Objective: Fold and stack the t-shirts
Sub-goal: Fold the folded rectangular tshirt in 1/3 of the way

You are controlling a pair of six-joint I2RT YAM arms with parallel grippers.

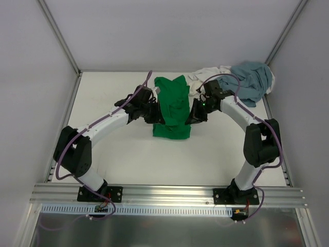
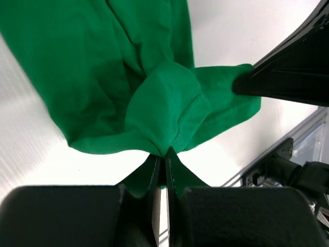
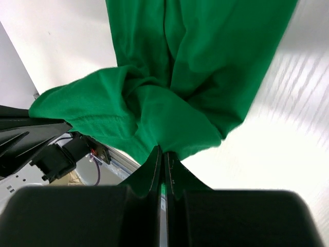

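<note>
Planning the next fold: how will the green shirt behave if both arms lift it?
Probably floppy: the green t-shirt bunches and drapes in folds where the left gripper and right gripper pinch it. Likely light, since thin pinches of cloth hold it. It may sag between the two grips.

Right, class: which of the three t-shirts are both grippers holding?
The green t-shirt, pinched by the left gripper and right gripper; the white t-shirt and grey-blue t-shirt lie bunched in the far right corner.

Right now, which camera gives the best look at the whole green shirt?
The top external view: it alone shows the green t-shirt whole. The left wrist view shows just a bunched fold pinched in the left gripper; the right wrist view, another fold pinched in the right gripper.
</note>
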